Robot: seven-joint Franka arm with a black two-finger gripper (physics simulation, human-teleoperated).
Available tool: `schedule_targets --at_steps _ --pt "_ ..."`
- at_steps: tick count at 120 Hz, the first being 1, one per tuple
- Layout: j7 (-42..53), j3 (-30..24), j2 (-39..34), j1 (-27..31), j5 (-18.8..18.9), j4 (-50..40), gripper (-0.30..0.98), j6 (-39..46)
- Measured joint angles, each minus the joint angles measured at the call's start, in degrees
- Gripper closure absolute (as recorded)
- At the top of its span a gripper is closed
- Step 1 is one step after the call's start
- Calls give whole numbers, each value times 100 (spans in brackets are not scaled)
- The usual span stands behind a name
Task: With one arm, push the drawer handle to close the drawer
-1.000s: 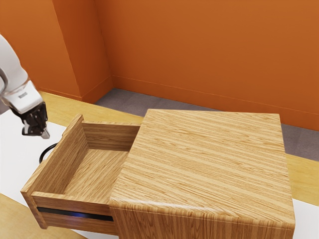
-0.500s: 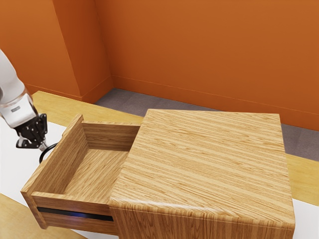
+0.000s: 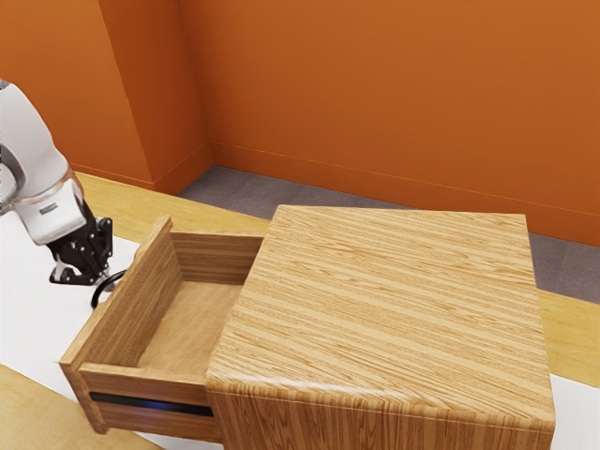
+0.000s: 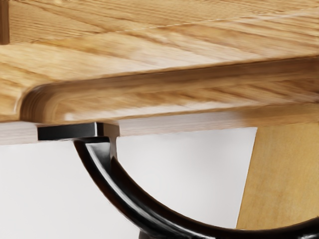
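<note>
Drawer point(image 3: 150, 305): open, extending from cabinet point(image 3: 394, 309) toward the exterior view's left; rear portion inside the cabinet.
Handle point(image 4: 122, 196): black curved bar, located on the drawer's outer front face at the exterior view's left; mounting foot point(image 4: 70, 132) against the wood.
End effector point(image 3: 105, 279): fingertips together, angled down at the handle, outside the drawer; exact contact cannot be confirmed.
Arm point(image 3: 33, 155): white, entering from the exterior view's left.
Side strip point(image 3: 155, 406): dark, with a blue glint, running along the drawer's near side.
Cabinet position: right of the drawer, top face level.
Worktop point(image 3: 28, 403): light wood, visible at near left and beyond the cabinet.
White sheet point(image 3: 37, 319): flat on the worktop, beneath the drawer and handle.
Background: orange wall point(image 3: 375, 94) at the far side, grey floor point(image 3: 239, 187) at its base.
</note>
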Motion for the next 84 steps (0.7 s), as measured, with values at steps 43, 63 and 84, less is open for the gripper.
schedule_targets --at_steps 43,63,84 --pt "16 -408 42 16 -405 1 79 21" --pt "-5 -551 86 18 -520 25 79 40" --pt "-35 -754 105 39 -670 56 79 71"
